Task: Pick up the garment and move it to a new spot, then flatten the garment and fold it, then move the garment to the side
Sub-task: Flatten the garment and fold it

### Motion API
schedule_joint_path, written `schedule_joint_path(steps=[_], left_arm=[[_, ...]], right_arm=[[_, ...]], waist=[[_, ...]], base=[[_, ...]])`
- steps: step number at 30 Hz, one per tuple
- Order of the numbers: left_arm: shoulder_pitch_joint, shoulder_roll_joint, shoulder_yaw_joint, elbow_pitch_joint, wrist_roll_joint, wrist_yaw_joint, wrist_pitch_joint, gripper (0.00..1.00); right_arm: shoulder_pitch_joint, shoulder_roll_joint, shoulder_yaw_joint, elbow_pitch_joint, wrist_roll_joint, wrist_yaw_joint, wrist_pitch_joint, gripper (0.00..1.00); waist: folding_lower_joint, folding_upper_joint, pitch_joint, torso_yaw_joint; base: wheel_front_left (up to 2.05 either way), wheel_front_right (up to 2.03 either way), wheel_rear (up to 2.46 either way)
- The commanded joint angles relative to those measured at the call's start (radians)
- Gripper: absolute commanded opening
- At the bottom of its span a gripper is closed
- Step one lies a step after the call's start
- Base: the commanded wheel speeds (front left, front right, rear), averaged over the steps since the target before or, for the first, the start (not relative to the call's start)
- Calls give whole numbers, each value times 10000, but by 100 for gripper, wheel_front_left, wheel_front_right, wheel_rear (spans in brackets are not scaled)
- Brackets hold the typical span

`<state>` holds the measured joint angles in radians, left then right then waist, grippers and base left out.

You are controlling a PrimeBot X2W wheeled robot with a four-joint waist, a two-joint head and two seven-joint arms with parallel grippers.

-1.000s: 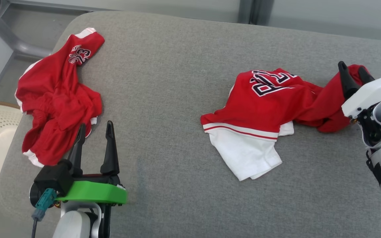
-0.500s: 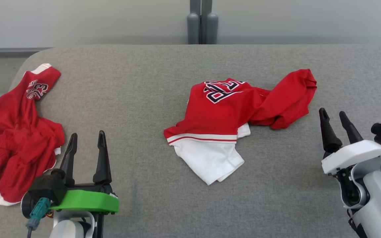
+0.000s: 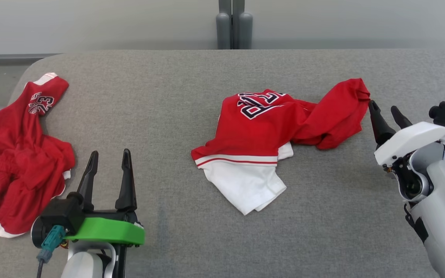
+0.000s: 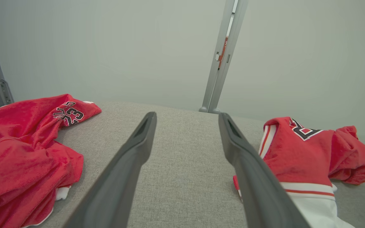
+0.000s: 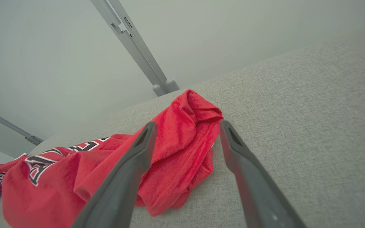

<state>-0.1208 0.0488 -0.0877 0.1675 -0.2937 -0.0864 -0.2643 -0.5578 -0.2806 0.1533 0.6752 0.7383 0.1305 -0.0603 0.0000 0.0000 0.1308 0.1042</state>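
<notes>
Found red-and-white jersey (image 3: 261,131) just left of right pincer (image 3: 383,106), spread wide and empty, red end beside its fingertip. Brought that pincer nearer than before. Kept left pincer (image 3: 110,152) spread.

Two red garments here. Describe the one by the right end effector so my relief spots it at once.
On the grey padded surface, look just right of centre: a crumpled red jersey, one end bunched beside the right end effector. Unlike the red garment at the left edge, it shows a broad white panel on the robot's side.
</notes>
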Motion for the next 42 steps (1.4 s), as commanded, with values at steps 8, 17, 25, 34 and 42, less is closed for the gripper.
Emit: schedule_joint_path(steps=[8,17,25,34,42], left_arm=[[-433,30,-48,41,-93,-7,-2,100],[-691,28,-66,47,-127,-12,-2,100],[-625,31,44,125,-109,61,-2,100],[-216,31,42,247,-73,54,-3,100],[179,31,91,347,-118,106,-2,100]], right_arm=[[-1465,-377,250,1556,620,4,1006,100],[-2414,-392,409,2837,1255,4,1345,84],[-2383,-335,879,2378,2214,4,1744,0],[-1783,-1260,1798,970,2809,4,3233,0],[-453,-2763,2274,-344,2988,4,5388,0]], waist=[[0,0,779,876],[0,0,1284,1235],[0,0,1117,946],[0,0,262,67],[0,0,-303,-706]], base=[[0,0,0],[0,0,0],[0,0,0],[0,0,0],[0,0,0]])
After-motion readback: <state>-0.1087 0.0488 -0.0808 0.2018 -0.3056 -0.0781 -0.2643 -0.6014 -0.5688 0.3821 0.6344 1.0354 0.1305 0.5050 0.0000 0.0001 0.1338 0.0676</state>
